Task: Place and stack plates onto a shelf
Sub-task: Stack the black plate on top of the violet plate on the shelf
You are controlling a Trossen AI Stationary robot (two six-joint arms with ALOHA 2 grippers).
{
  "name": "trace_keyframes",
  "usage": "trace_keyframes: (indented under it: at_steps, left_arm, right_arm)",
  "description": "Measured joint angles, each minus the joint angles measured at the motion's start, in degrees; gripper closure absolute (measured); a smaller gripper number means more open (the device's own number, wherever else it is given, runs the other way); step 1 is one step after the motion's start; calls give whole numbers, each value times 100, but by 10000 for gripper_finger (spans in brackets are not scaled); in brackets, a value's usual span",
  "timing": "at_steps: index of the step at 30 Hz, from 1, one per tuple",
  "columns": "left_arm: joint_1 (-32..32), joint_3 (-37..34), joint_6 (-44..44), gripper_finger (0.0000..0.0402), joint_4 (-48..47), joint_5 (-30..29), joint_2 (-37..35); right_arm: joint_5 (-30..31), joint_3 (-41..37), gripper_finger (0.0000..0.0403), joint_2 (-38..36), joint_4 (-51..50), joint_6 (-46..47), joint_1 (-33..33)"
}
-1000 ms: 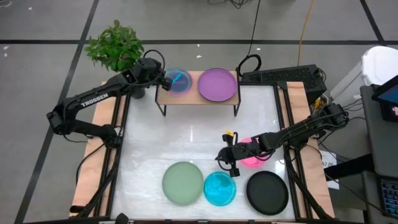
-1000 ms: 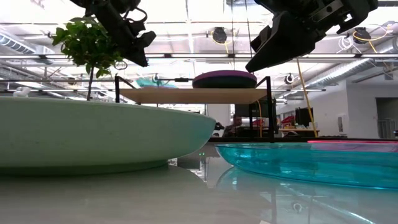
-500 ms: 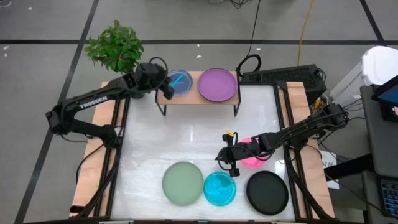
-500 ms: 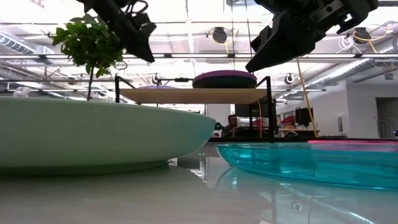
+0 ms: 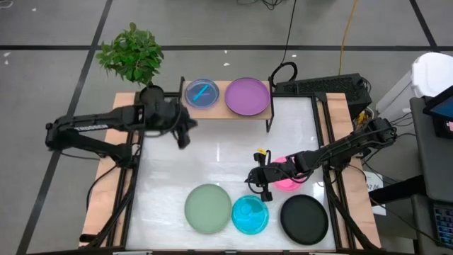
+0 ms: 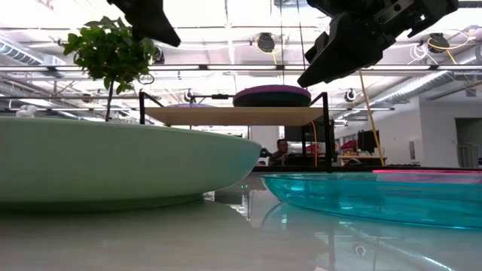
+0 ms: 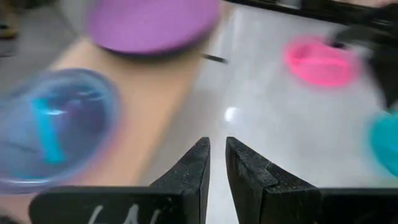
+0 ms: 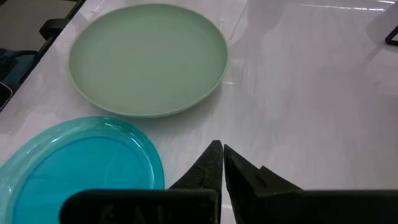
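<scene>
Left hand (image 5: 185, 134) sits in the upper left of my high view, over bare bench (image 5: 219, 159) just in front of the shelf (image 5: 225, 106); its wrist camera shows the two fingers (image 7: 193, 171) nearly together with only a thin gap, holding nothing. On the shelf, along the top centre, I see a translucent stack (image 5: 202, 93) with a cyan streak at the left end and the purple plate (image 5: 248, 95) at the right, side by side. Right hand (image 5: 258, 185) hovers right of centre, beside the pink plate (image 5: 287, 180); its fingers (image 8: 211, 165) are almost touching, also empty. Along the bottom edge lie the green plate (image 5: 208, 208), the cyan plate (image 5: 250, 214) just beside it, and the black plate (image 5: 304, 218) further right. A potted plant (image 5: 132, 52) stands off the bench's upper left corner.
</scene>
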Motion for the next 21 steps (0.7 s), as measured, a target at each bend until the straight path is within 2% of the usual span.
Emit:
trace_keyframes:
  at_steps: [5, 10, 16, 21]
  left_arm:
    - [-1088, -390, -437, 344, 242, -1, -18]
    - [-1967, -1009, -600, 344, 1267, -39, -18]
    - [-2561, -1665, -649, 344, 2203, -68, -16]
    - [-2811, -1845, -934, 344, 2258, -89, -16]
  right_arm:
    - [0, 0, 403, 0, -42, 212, 5]
    - [1, 0, 403, 0, -299, 1069, 108]
    - [0, 87, 403, 0, -904, 1978, 428]
    - [-2, 447, 403, 0, -1784, 2708, 770]
